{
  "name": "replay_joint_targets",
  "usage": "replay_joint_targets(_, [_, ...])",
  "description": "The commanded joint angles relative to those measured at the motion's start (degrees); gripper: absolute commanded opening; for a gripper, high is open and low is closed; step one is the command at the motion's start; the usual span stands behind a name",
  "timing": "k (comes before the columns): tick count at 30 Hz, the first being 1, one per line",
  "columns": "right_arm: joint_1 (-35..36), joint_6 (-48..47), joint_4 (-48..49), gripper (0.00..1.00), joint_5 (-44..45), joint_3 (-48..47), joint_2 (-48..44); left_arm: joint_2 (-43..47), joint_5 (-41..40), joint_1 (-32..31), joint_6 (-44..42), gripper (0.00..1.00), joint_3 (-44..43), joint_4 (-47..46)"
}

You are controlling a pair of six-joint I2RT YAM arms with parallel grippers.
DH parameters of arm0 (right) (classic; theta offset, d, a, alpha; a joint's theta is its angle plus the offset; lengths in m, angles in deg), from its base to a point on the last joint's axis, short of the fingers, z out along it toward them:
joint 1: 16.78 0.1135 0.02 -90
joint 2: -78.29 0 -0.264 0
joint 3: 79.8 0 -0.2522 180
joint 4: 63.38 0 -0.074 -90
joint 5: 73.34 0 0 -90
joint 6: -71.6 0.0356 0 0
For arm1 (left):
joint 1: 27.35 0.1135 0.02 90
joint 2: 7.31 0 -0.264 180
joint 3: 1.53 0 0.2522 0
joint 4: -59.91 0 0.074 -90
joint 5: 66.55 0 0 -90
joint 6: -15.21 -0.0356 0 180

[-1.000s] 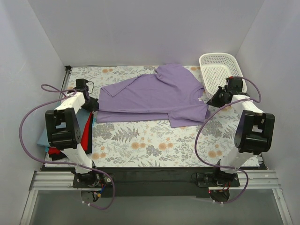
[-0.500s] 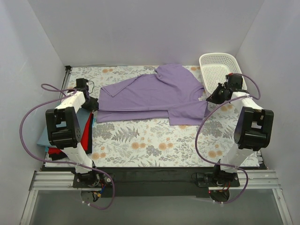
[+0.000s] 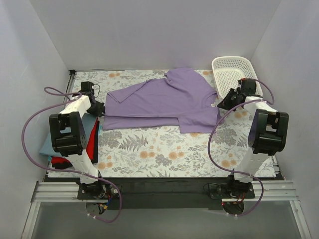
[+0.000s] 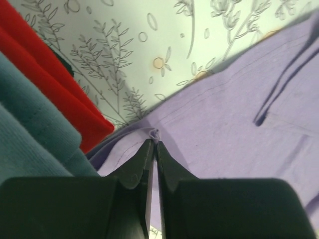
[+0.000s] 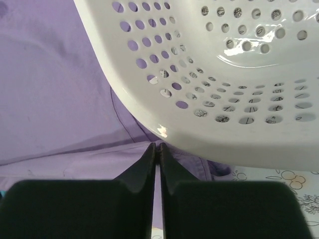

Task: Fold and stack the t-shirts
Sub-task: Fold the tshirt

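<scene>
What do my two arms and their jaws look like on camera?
The left arm and right arm are white links with bulky black joint housings, each trailing a looping purple cable. The jaws are black and wedge-shaped.

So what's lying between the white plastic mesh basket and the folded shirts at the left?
A lilac-purple short-sleeved t-shirt, spread on the floral-patterned table cover, as the top view shows.

A lab test booth: bare white walls [image 3: 149, 35] enclosing a robot table [image 3: 164, 154].
</scene>
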Motion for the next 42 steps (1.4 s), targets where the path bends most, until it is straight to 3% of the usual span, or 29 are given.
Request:
replay_joint_targets(1, [-0.3,-0.5,2.6,0.22,-1.4,-2.9,-0.4,0.4,-2.3,0.0,-0.6,0.17,-2.7,-1.1])
replay_joint_targets(2, [-0.4,-0.7,2.5,0.35,-2.1,-3.0,-0.9,0.6,-2.3,0.0,-0.8,0.23,-3.0,-1.2])
replay_joint_targets(4, [-0.2,-1.0,2.3,0.49,-2.6,-3.0,-1.9,1.6,-2.1,0.0,-1.8,0.34,-3.2,-1.5])
replay_joint_targets(8, [-0.2,-1.2,1.4,0.56,-0.9,-1.7,-5.2,4.5,-1.8,0.0,-3.8,0.46,-2.5,-1.6])
replay_joint_targets(18, [-0.2,-2.2,-0.4,0.32,8.8,12.7,-16.0,19.0,-6.6,-4.6,-1.1,0.48,11.2,-0.7])
replay_joint_targets(22, [-0.2,-2.9,-0.3,0.37,8.8,15.2,-14.7,21.4,-7.8,-9.3,2.4,0.48,16.9,-0.1])
replay_joint_targets(42, [-0.2,-1.2,4.8,0.41,9.1,18.5,-9.7,15.9,-9.0,-10.0,3.6,0.46,18.6,-1.2])
